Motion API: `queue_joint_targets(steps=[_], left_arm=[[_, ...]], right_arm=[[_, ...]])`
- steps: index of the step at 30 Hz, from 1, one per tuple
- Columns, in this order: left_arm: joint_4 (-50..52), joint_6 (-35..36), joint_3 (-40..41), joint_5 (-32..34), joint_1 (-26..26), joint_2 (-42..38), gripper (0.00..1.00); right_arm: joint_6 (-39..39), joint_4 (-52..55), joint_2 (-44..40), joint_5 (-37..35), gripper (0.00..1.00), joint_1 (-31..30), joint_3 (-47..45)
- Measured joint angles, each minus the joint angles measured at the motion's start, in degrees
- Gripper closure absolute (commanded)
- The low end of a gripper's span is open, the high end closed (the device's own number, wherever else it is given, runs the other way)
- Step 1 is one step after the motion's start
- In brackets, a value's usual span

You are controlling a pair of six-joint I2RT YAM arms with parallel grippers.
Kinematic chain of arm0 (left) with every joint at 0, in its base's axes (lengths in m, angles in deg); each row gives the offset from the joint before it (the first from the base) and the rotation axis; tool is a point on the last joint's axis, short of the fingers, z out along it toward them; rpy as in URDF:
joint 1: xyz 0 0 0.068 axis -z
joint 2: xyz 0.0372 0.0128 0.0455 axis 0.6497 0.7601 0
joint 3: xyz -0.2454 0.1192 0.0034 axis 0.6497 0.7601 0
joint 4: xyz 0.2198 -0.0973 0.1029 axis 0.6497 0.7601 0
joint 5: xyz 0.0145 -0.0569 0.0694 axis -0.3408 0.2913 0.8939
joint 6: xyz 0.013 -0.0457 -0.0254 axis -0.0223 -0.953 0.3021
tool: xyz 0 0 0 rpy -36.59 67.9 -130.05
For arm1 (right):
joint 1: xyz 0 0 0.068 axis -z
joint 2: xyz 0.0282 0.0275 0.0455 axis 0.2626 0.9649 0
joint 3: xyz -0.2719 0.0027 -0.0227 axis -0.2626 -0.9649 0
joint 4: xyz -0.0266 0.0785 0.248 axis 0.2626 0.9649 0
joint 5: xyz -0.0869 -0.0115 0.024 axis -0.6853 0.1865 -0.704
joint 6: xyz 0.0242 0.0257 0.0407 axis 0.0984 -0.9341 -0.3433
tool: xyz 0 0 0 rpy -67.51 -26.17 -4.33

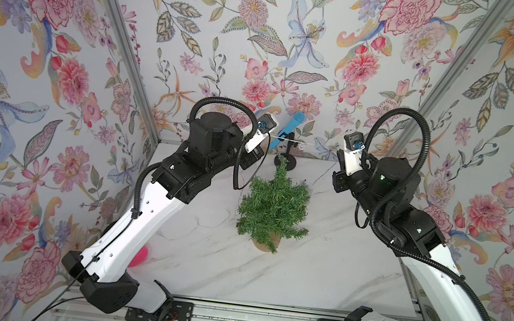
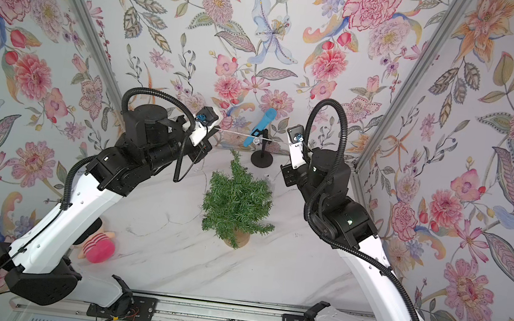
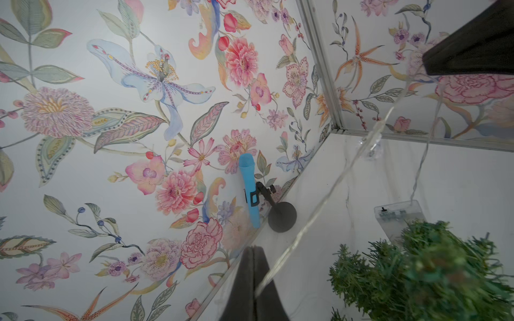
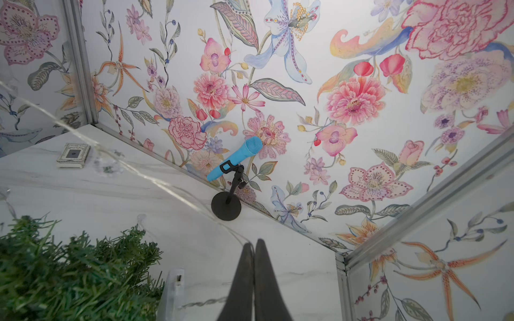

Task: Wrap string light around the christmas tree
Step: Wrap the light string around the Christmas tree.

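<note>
Left gripper [image 3: 252, 248] and right gripper [image 4: 254, 241] pinch string light [image 3: 325, 194]; pink toy [image 2: 100, 247] shows only from above.

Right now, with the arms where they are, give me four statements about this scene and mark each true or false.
1. The left gripper and the right gripper are both shut on the string light. True.
2. The christmas tree lies on its side. False: it stands upright.
3. The blue microphone sits in a black stand by the back wall. True.
4. The pink striped toy lies beside the right arm. False: it lies by the left arm.
</note>
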Motion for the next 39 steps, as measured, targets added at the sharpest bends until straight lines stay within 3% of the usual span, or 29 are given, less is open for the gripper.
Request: queue_joint_targets(steps=[7,15,22,27,35,39], left_arm=[[1.57,-6.71,8.57,1.68,2.47,-2.38,0.98],[-0.59,-12.22,9.03,4.44,2.47,-0.48,0.94],[-2.82,-14.73,9.01,1.27,2.56,0.66,0.94],[-4.20,-14.73,10.84,-1.55,2.91,0.31,0.92],[-3.23,-14.95,16.17,-3.43,3.08,-2.86,0.77],[-0.11,-14.62,17.18,-3.21,3.80,-3.96,0.56]], right_arm=[[-2.84,0.59,-4.76,0.13,1.00,0.33,-5.22],[-4.68,1.79,-5.25,-0.39,1.00,1.14,-6.23],[-6.16,1.79,-5.25,-0.39,1.00,1.27,-9.07],[-8.24,1.81,-5.44,0.61,0.94,2.32,-12.31],[-11.80,1.97,-9.03,4.24,0.86,4.15,-16.28],[-13.18,1.92,-10.82,6.86,0.80,4.20,-16.41]])
